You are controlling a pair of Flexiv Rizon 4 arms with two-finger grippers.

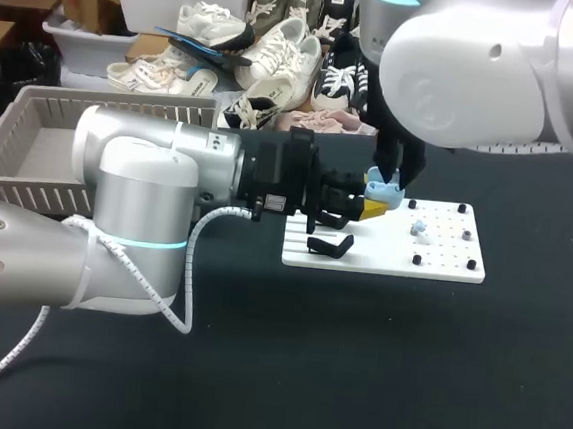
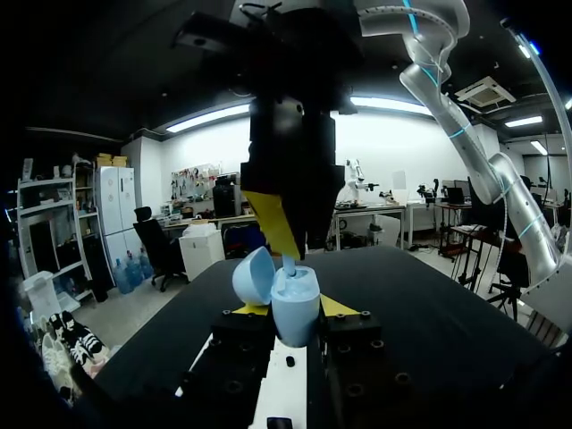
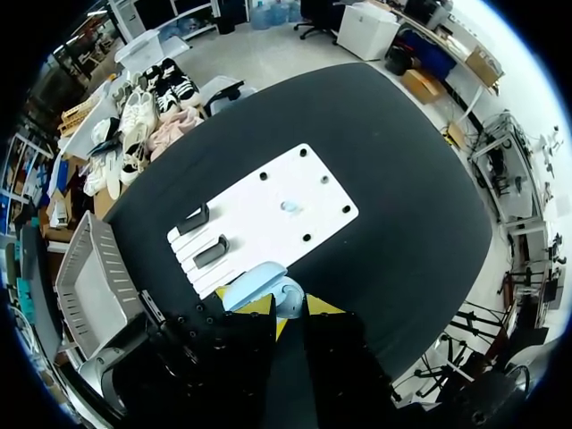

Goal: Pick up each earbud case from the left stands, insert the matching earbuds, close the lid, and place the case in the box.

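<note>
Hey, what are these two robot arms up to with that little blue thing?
The left gripper holds a light blue earbud case between its fingers, lid open, just above the white board. The right gripper hangs directly over the open case, apparently putting an earbud in. Another small blue earbud lies on the board. The grey basket stands off to the left.

A basket (image 1: 116, 102) sits left of a board (image 1: 443, 263). Stands (image 3: 211, 252) occupy the board's left end, with probably an earbud (image 1: 418, 227) further right and an earbud case (image 1: 384, 191) above.
</note>
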